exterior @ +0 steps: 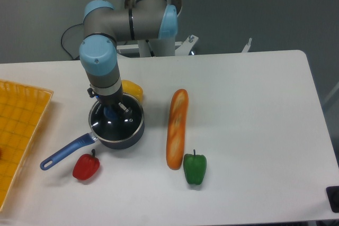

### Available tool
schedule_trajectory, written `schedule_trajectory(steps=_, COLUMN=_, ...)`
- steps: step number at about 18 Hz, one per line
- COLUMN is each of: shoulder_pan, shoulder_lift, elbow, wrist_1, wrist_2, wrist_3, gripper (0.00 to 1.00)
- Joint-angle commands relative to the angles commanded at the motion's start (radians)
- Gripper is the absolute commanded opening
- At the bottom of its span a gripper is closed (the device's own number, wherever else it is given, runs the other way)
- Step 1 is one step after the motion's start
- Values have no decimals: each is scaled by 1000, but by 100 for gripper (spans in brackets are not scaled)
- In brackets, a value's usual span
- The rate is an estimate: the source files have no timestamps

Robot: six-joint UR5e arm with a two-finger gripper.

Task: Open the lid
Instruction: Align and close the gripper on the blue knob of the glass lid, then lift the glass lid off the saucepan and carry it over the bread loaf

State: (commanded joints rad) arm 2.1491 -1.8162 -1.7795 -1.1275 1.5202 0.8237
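I read tool (113, 112) down at blue knob, grip state indiscernible. Lid (117, 121) seated on saucepan (130, 137), left of baguette (177, 128). Lift pending.

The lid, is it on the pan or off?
On. The lid lies flat across the saucepan rim, with the gripper at its knob.

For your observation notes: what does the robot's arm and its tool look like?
The arm has silver-grey tubular links with light blue caps at the joints. Its wrist narrows to a dark collar, and the small dark tool sits below it. A black cable loops behind the base.
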Motion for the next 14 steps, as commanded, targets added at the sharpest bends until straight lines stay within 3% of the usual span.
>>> schedule_trajectory(steps=7, shoulder_pan=21, shoulder_lift=-2, elbow=87, wrist_1=-54, wrist_2=-2, wrist_3=21, gripper=52)
schedule_trajectory(steps=14, shoulder_pan=81, shoulder_lift=8, elbow=129, wrist_1=-78, wrist_2=-11, wrist_3=181, gripper=51)
